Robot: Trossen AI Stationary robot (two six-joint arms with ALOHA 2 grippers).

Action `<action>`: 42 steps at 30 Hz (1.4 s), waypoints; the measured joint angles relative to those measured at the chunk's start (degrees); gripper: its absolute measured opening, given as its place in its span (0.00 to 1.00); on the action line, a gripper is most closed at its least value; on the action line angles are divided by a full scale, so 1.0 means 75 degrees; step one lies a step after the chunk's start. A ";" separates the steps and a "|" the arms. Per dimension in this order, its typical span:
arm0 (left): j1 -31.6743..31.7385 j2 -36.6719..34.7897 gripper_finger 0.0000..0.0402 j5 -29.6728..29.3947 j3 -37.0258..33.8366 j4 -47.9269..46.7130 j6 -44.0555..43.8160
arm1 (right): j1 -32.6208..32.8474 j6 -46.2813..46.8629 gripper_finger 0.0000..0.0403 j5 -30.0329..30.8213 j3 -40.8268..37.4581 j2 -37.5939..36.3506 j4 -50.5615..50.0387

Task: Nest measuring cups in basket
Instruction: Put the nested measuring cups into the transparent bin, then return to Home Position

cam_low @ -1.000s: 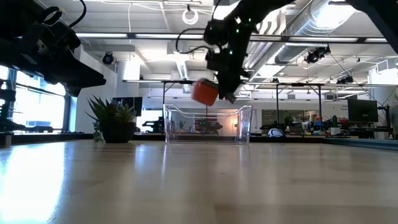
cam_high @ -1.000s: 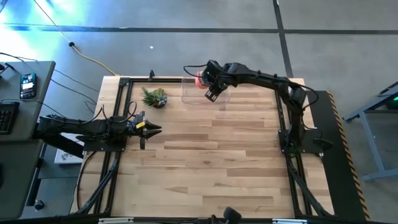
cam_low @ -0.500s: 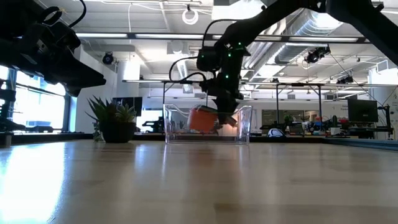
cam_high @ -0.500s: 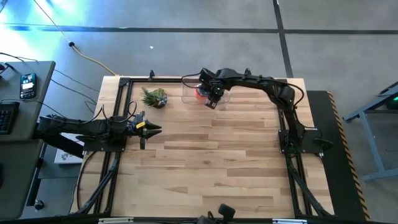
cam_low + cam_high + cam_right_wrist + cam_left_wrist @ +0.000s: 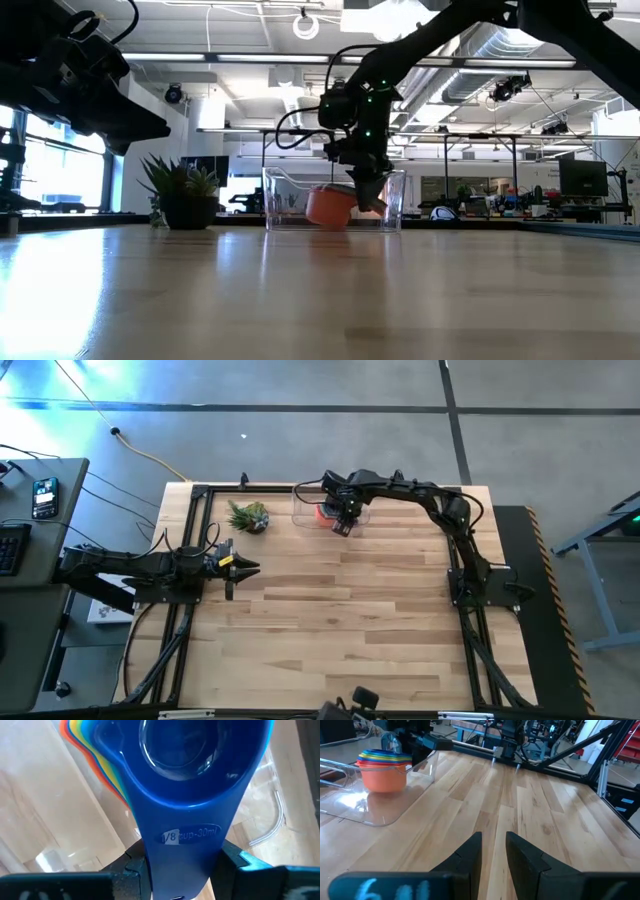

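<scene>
- Cups [image 5: 383, 766]: sitting as one nested stack, orange outermost, inside the basket [image 5: 350, 805] at the table's far edge; none loose on the table.
- Left gripper [image 5: 243, 568]: idling at left edge, fingers narrowly parted, empty.
- Right gripper [image 5: 340, 520]: clamping the stack's handles; releasing and withdrawing probably remaining.

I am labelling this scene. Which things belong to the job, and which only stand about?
Job: stack of cups, held in the right gripper; clear bin.
Standing about: small plant; left gripper, waiting at the table's left edge.
</scene>
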 joint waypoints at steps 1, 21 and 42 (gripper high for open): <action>-0.0003 -0.0003 0.20 -0.0003 0.0000 0.0003 0.0000 | -0.0016 -0.0034 0.31 0.0000 0.0000 0.0000 -0.0004; -0.0003 0.0000 0.20 0.0000 0.0000 0.0000 0.0000 | -0.0018 -0.0027 0.69 -0.0052 0.0000 -0.0006 -0.0010; 0.0000 -0.0001 0.20 0.0000 0.0000 0.0001 0.0000 | 0.0002 0.0844 0.74 -0.0848 0.0000 -0.1826 -0.0910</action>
